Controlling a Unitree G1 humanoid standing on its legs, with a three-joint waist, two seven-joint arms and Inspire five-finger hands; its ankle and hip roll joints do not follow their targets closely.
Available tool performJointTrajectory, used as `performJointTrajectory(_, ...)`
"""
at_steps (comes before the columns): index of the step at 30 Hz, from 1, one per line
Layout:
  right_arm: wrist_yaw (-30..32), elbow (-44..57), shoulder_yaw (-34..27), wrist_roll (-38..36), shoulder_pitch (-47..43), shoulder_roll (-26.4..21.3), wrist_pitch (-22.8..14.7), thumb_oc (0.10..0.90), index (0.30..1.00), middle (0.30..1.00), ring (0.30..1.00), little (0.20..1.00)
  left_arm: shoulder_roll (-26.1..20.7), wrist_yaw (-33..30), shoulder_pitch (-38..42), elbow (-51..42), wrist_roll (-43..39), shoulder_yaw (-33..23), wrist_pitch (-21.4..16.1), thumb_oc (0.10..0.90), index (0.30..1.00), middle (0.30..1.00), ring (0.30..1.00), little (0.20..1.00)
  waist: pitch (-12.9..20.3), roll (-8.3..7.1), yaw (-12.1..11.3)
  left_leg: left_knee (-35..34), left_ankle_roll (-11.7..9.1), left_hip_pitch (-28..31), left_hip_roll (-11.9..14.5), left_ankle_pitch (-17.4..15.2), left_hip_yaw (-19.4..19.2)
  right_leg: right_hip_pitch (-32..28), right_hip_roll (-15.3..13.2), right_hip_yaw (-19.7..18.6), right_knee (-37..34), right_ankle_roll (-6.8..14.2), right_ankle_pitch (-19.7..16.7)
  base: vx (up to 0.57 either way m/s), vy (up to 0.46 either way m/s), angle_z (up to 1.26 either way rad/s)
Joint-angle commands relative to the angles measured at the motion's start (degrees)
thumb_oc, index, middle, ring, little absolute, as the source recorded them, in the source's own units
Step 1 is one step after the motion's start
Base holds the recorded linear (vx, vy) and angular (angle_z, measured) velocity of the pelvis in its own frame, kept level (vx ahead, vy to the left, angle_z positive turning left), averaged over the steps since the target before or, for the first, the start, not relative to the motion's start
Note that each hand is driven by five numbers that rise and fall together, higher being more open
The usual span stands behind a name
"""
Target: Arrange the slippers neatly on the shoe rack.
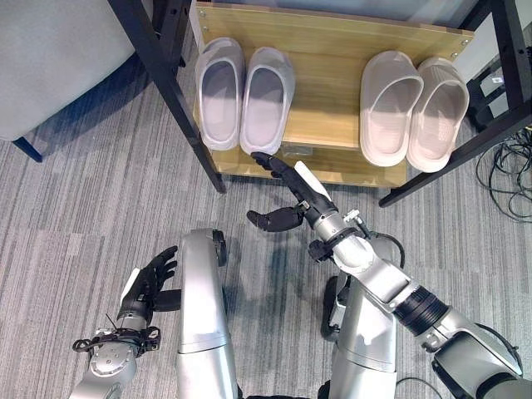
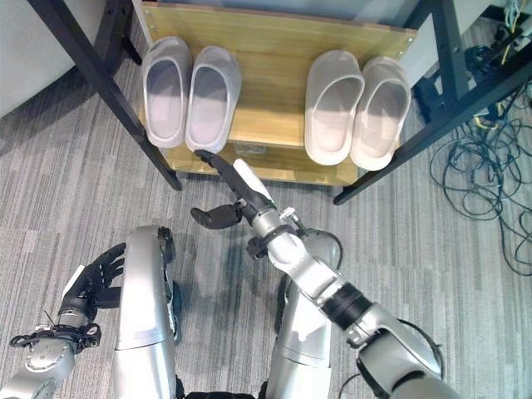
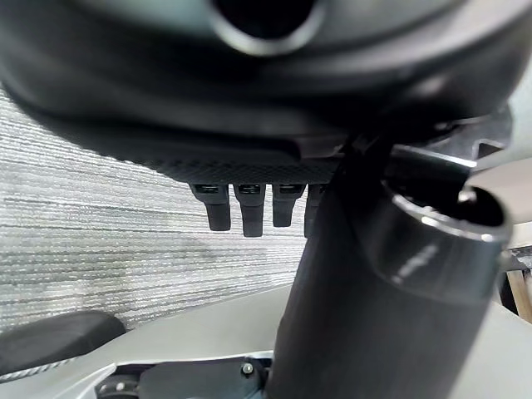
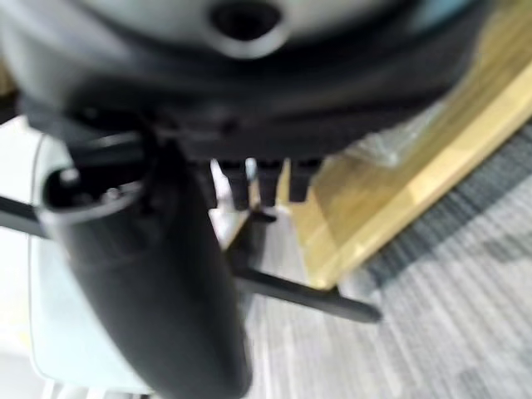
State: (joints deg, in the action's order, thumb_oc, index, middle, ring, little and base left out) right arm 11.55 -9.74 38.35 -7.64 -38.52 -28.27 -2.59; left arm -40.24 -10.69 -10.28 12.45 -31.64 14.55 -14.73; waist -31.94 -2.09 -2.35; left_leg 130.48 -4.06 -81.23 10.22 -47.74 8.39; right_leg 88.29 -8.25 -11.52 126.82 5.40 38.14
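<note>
Two pairs of pale slippers rest on the wooden shoe rack shelf [image 1: 332, 62]. The left pair, slipper [image 1: 219, 91] and slipper [image 1: 268, 98], lies side by side. The right pair, slipper [image 1: 391, 105] and slipper [image 1: 438, 112], lies side by side too, heels over the front edge. My right hand [image 1: 291, 189] is open, its fingers stretched toward the shelf's front edge just below the left pair, holding nothing. Low at the left, my left hand [image 1: 152, 278] hangs open over the carpet, empty.
Black metal rack legs [image 1: 170, 87] slant down on both sides of the shelf. A grey upholstered seat [image 1: 50, 58] fills the upper left. Cables [image 1: 507, 179] lie on the striped grey carpet at the right.
</note>
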Motion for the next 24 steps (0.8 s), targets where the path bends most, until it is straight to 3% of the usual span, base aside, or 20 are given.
performJointTrajectory(1,2.11,3.84,-0.62,1.44,-9.18,2.62,-3.82,0.800,0.900,0.900,0.900,0.900,5.89,-8.58,20.29,4.88,-0.09,1.37,-0.62,0.800,0.900,0.900,0.900,0.900,2.15,-0.27,1.09,-5.02,4.80,-8.72,-3.23,6.22,-6.87,1.67,-4.28,3.93,0.54,-9.19,2.52,0.00,0.000,0.00)
performJointTrajectory(15,2.15,1.88,-0.57,1.85,-8.14,2.68,-3.12,0.800,0.900,0.900,0.900,0.900,5.94,-8.78,20.11,5.16,-0.15,1.07,-0.44,0.800,0.900,0.900,0.900,0.900,2.15,-0.30,1.05,-5.08,4.80,-8.72,-3.39,6.27,-6.89,1.67,-4.17,3.93,0.73,-9.31,2.52,0.00,0.000,0.00)
performJointTrajectory(24,1.88,4.58,-3.14,2.98,-3.24,-0.57,-3.20,0.800,0.900,0.900,0.900,0.900,6.41,-8.42,18.80,4.42,0.41,-0.43,-0.12,0.800,0.900,0.900,0.900,0.900,2.15,-0.94,1.72,-5.08,4.87,-8.72,-3.37,6.26,-6.59,1.67,-4.27,4.29,0.35,-9.08,2.48,0.00,0.000,0.00)
